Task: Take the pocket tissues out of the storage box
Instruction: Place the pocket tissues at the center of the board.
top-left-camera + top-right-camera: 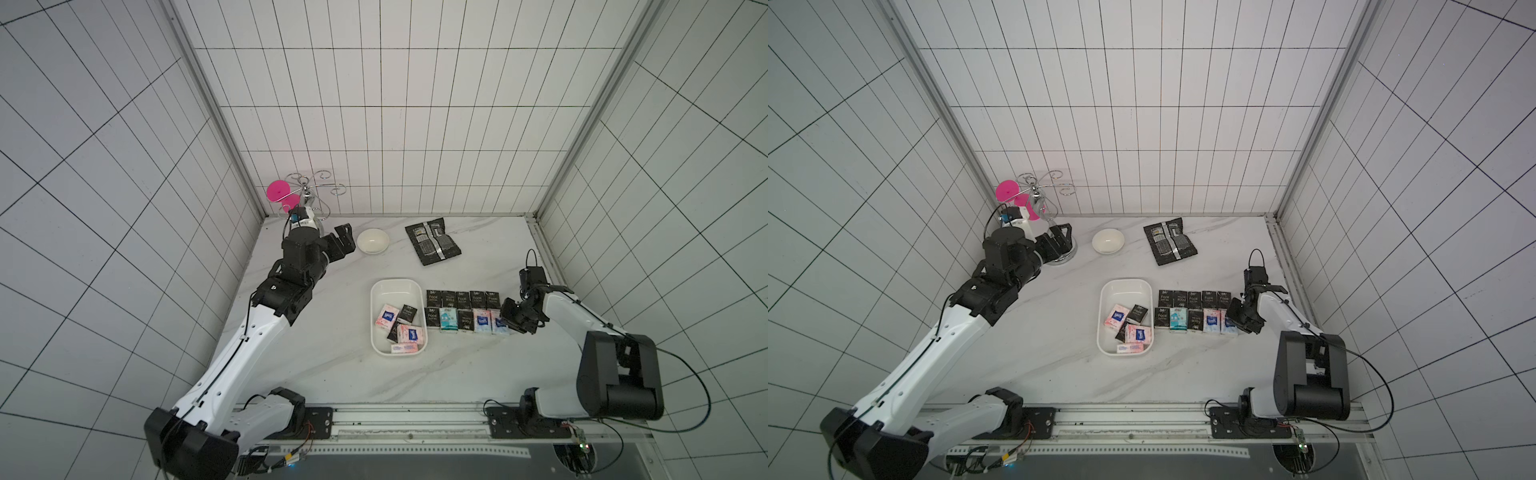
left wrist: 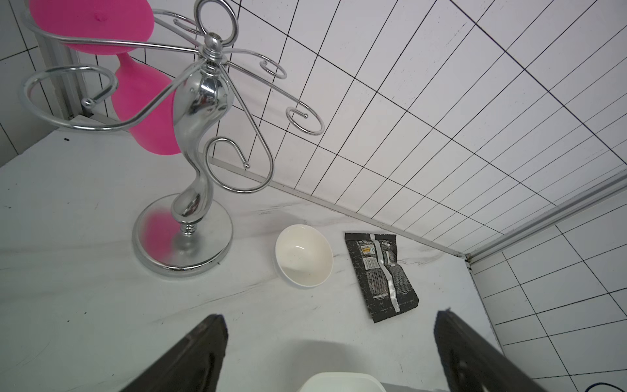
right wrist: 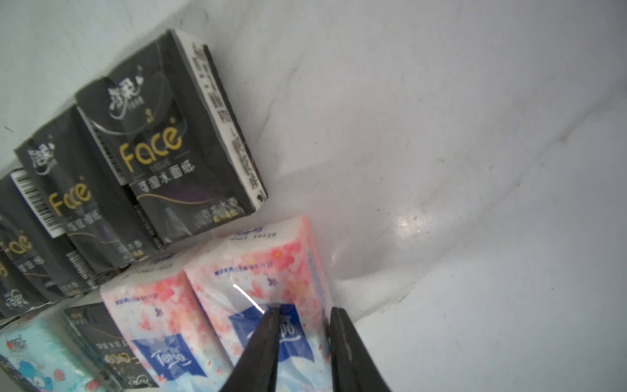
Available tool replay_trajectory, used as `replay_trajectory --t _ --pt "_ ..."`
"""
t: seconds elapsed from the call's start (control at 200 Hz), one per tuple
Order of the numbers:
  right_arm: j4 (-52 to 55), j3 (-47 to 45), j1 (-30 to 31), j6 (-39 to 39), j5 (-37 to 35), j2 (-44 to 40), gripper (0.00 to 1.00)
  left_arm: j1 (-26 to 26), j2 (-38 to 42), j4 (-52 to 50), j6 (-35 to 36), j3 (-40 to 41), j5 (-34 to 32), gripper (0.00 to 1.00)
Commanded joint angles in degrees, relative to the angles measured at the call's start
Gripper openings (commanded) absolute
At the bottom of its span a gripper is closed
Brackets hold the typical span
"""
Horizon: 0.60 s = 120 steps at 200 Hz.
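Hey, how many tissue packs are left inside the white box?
5, all in the near half of the storage box: far pink packet, far black packet, middle black packet, middle pink packet, near pink packet. Others may hide underneath.

15 tissues (image 1: 465, 321): 9 black, 5 pink-white, 1 teal. 5 in box (image 1: 395, 283), 10 on table (image 1: 332, 374). Also 1 bowl (image 1: 372, 241), 1 pouch (image 1: 433, 241), 1 rack (image 1: 306, 191), 1 pink glass (image 1: 277, 191).

The left arm (image 1: 257, 349) and the right arm (image 1: 565, 316) share one build: glossy white shells between matte black, blocky joint housings. A thin black cable runs clipped along the left arm's white link, which has small dark screw holes; black cables loop off the right arm. The left gripper (image 2: 329, 317) and right gripper (image 3: 303, 309) have flat black fingers.
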<state>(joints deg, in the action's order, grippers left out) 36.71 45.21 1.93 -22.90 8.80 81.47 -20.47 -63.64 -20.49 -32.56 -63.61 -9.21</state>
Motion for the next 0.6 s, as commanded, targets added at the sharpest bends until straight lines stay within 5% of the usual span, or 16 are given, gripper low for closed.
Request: replay_trajectory --t 0.0,0.595 --pt "-0.45 2.73 0.52 0.63 -0.77 1.12 0.29 0.08 -0.3 0.32 0.12 -0.52 -0.19 0.99" --pt "2.4 4.45 1.58 2.63 -2.56 0.97 0.29 0.08 -0.1 -0.06 0.21 -0.63 -0.45 0.99"
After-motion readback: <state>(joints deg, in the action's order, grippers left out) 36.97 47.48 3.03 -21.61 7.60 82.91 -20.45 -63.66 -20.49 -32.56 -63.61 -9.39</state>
